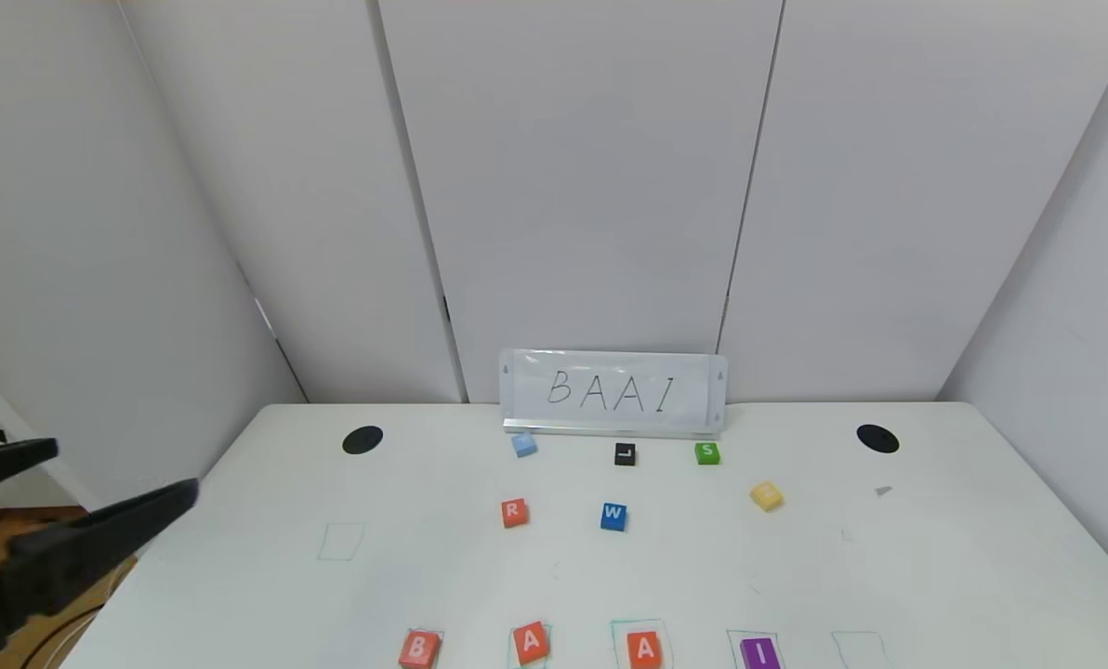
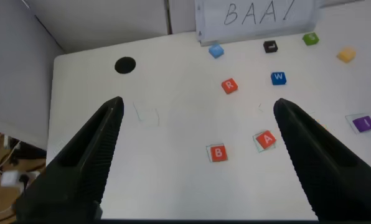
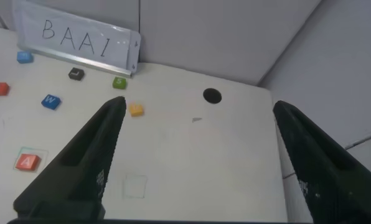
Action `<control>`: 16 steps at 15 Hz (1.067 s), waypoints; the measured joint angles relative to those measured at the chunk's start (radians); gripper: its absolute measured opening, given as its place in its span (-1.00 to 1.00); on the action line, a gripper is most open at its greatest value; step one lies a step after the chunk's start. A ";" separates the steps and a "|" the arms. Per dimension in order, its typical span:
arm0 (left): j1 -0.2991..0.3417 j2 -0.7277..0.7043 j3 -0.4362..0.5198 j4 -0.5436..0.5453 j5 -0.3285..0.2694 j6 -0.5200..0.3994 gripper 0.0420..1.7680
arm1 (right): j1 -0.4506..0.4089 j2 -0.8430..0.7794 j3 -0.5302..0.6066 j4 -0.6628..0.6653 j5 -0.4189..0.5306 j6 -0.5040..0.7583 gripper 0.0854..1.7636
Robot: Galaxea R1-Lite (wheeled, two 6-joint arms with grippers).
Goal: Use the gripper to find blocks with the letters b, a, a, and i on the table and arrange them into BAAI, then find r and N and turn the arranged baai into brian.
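The white, smooth desk (image 1: 935,557) carries thin green rectangles, evidently drawn as slots for the word. Against the wall a glossy card reading BAAI (image 1: 613,394) is propped as a model.

The left end effector (image 1: 80,492) is held raised off the desk's left edge, its dark tapered fingers spread apart and empty; the right end effector (image 3: 198,162) is likewise parted over the right side.

The matte cube blocks (image 1: 531,643) lie along the near edge as B, A, A, I. The orange-red r (image 1: 514,512) sits mid-desk, beside a blue W cube (image 1: 613,517).
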 joint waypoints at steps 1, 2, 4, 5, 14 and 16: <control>0.001 -0.064 0.000 0.001 0.014 0.022 0.94 | -0.004 -0.065 -0.001 0.006 -0.001 -0.036 0.93; 0.003 -0.124 -0.004 0.002 0.045 0.056 0.94 | -0.009 -0.131 -0.004 0.018 -0.003 -0.073 0.93; 0.007 -0.234 -0.011 0.004 0.109 0.137 0.94 | -0.036 -0.258 -0.020 0.071 -0.003 -0.123 0.93; 0.010 -0.284 -0.011 0.012 0.123 0.166 0.94 | -0.066 -0.313 -0.038 0.107 -0.003 -0.135 0.93; 0.238 -0.590 0.024 0.200 0.076 0.134 0.94 | -0.286 -0.706 -0.116 0.390 0.101 -0.160 0.94; 0.253 -0.602 0.008 0.148 0.074 0.173 0.94 | -0.287 -0.773 -0.056 0.394 0.123 -0.156 0.94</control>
